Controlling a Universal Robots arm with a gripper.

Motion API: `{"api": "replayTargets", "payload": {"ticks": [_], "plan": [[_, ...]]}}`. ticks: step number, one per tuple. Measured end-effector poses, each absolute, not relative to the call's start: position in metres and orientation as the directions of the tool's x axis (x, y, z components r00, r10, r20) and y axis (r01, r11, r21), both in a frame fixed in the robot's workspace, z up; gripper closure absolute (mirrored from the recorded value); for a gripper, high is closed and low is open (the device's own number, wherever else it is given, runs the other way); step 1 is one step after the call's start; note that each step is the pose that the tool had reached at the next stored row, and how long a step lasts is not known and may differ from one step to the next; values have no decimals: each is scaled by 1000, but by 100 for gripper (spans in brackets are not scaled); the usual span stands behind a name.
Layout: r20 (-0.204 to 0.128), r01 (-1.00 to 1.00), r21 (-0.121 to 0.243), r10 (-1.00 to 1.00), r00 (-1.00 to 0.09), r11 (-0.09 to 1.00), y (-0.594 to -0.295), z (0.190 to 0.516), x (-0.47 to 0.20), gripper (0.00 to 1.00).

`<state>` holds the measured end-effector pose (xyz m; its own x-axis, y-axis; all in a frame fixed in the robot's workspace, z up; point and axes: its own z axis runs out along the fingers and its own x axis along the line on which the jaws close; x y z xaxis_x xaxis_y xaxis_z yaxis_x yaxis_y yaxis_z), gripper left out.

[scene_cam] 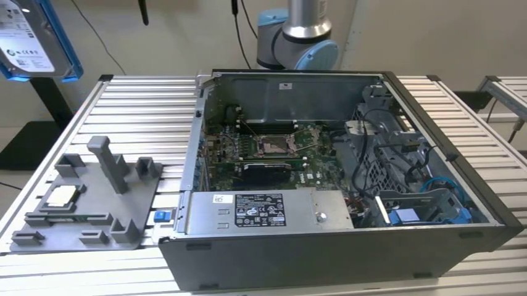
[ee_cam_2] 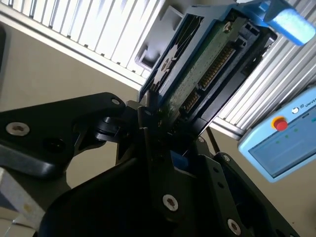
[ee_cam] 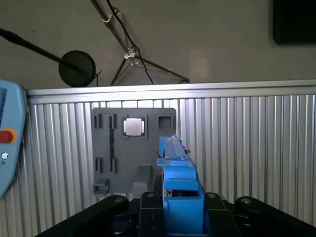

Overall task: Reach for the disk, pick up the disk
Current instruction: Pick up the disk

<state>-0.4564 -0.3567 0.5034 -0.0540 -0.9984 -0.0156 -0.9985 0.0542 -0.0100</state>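
Holding the disk (scene_cam: 33, 43), the hand (ee_cam: 181, 203) hangs above the ribbed metal table (scene_cam: 140, 105).

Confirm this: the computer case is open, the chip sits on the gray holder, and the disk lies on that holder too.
One thing is wrong: the disk is not on the gray holder. The gripper is shut on it and holds it in the air, as the first wrist view shows. The computer case is open and the chip sits on the holder.

The disk (scene_cam: 33, 43) aloft, clear of gray fixture (scene_cam: 82, 216), upright posts (scene_cam: 110, 163) on it, computer case (scene_cam: 329, 265) alongside
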Motion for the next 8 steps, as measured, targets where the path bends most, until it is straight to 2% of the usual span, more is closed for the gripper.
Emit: {"api": "replayTargets", "payload": {"ticks": [8], "plan": [[-16,-998,-10,-998,-54,54,-357,503,-434,100]]}}
